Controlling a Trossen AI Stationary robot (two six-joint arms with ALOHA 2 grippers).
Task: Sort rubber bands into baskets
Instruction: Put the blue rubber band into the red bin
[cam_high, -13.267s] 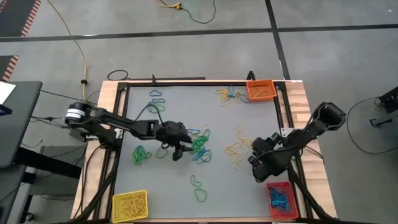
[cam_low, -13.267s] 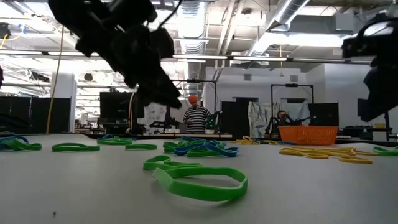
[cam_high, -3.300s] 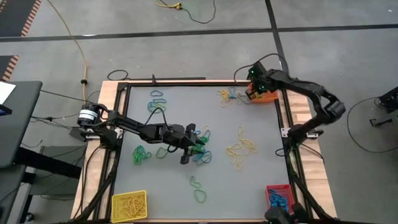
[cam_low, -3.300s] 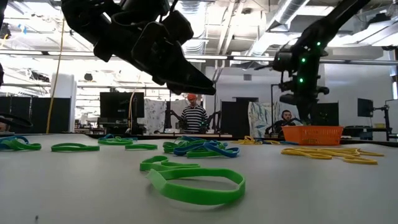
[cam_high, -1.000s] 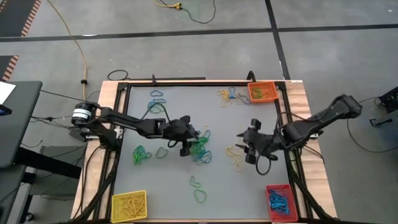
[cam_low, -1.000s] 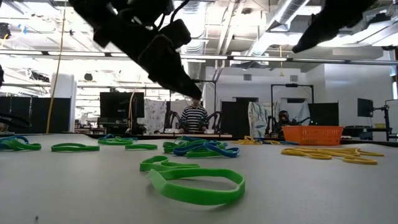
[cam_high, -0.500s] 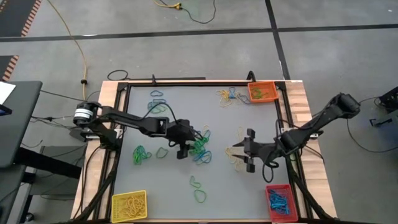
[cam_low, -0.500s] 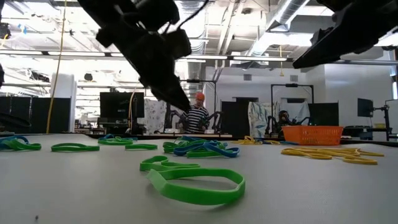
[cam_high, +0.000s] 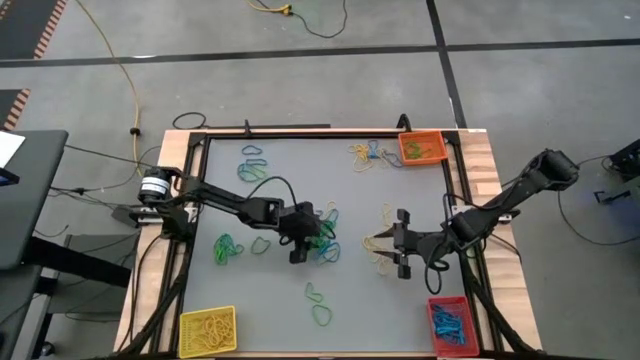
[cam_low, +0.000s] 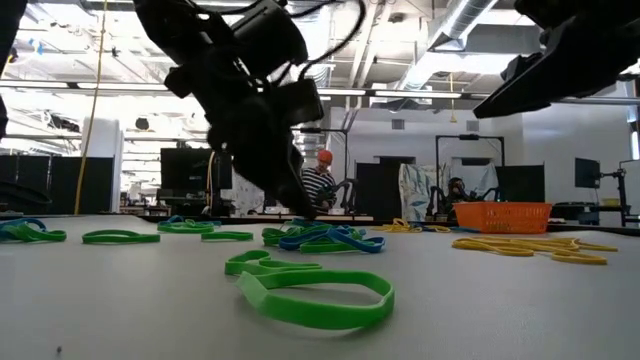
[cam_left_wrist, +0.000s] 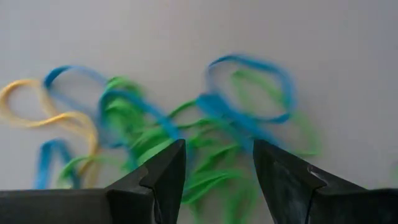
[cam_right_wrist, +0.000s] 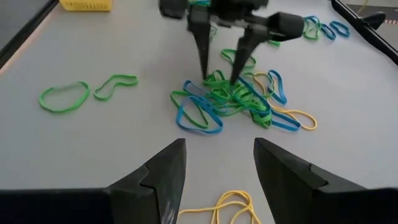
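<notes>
1. While the grey tabletop (cam_high: 280, 300) carries everything, three baskets sit at its edges: yellow basket (cam_high: 208, 329) near left, red basket (cam_high: 449, 321) near right, orange basket (cam_high: 420, 146) far right.
2. The left gripper (cam_high: 308, 243), fingers spread, dips into the middle pile of rubber bands (cam_high: 322, 238).
3. The right gripper (cam_high: 384, 246), fingers also spread and empty, hangs over yellow bands (cam_high: 385, 238) on the right.
</notes>
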